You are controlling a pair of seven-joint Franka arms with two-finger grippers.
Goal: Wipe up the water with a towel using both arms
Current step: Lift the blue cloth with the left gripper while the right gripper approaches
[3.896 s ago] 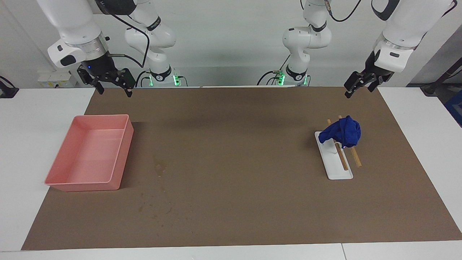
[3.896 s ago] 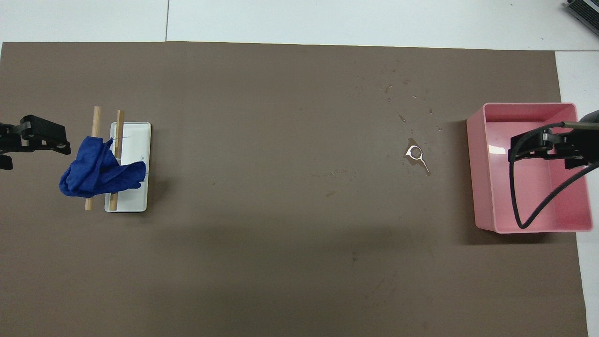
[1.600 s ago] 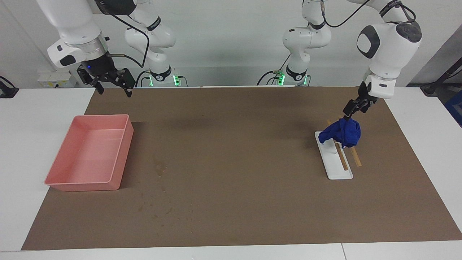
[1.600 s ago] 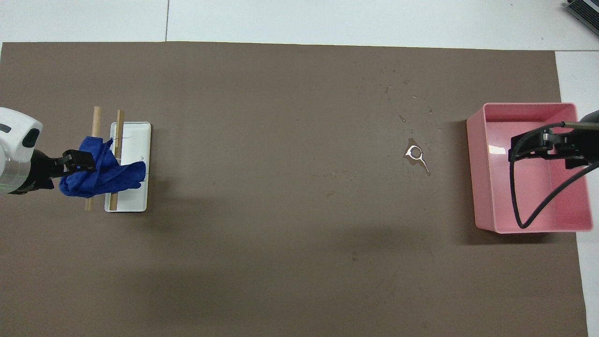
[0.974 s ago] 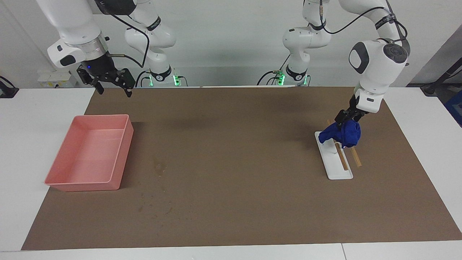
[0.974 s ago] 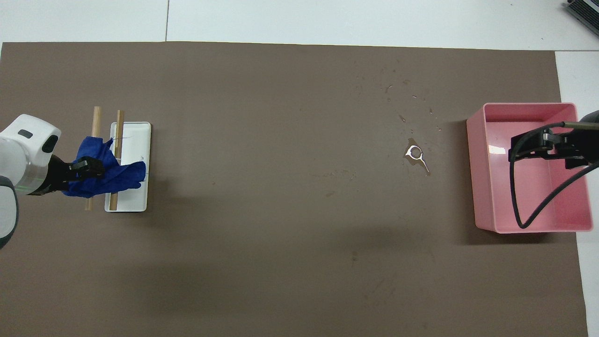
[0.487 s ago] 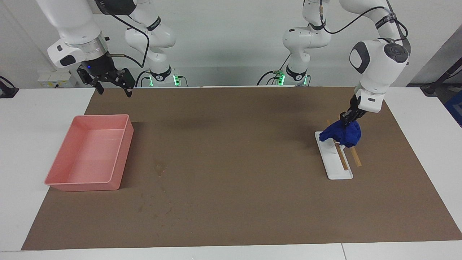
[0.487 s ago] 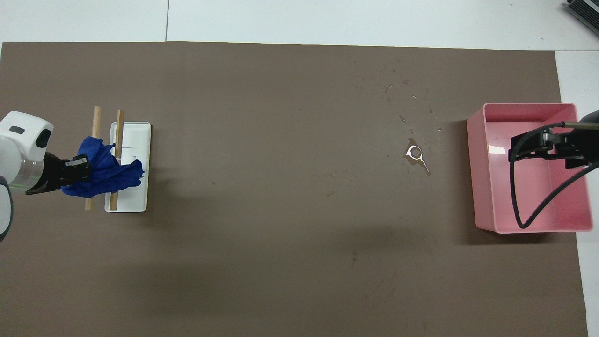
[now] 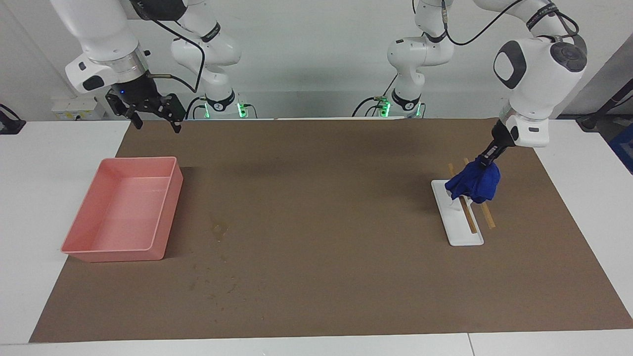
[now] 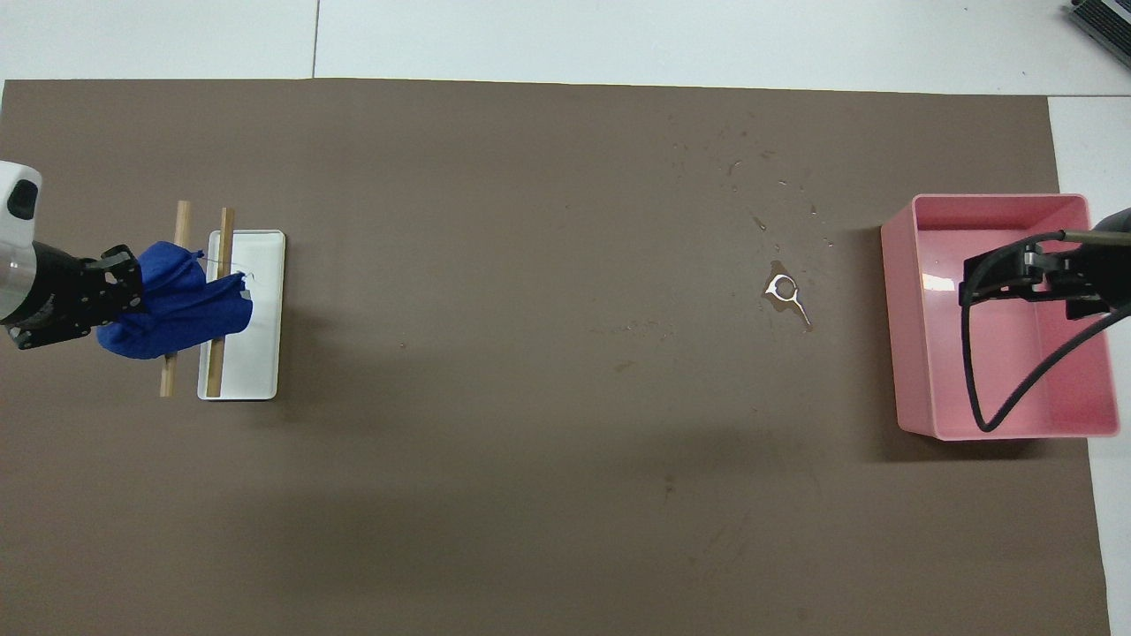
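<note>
The blue towel (image 9: 474, 183) is bunched in my left gripper (image 9: 483, 160), which is shut on its top fold, and still drapes over the white tray (image 9: 465, 235) and two wooden sticks (image 9: 488, 216). In the overhead view the towel (image 10: 177, 307) covers part of the sticks (image 10: 181, 221) beside the left gripper (image 10: 124, 284). The water (image 9: 219, 230) is a small glossy blotch on the brown mat near the pink tray (image 9: 99, 249); it also shows in the overhead view (image 10: 785, 291). My right gripper (image 9: 153, 116) waits open in the air, over the pink tray (image 10: 998, 431) in the overhead view (image 10: 1025, 278).
Faint speckled marks (image 10: 751, 168) lie on the brown mat (image 9: 321, 198) farther from the robots than the water. The white tray (image 10: 261, 371) lies toward the left arm's end of the table. White table surface borders the mat.
My left gripper came down onto the towel and shut on it; the towel still hangs over the sticks and has shifted slightly toward the left arm's end. The right arm has not moved.
</note>
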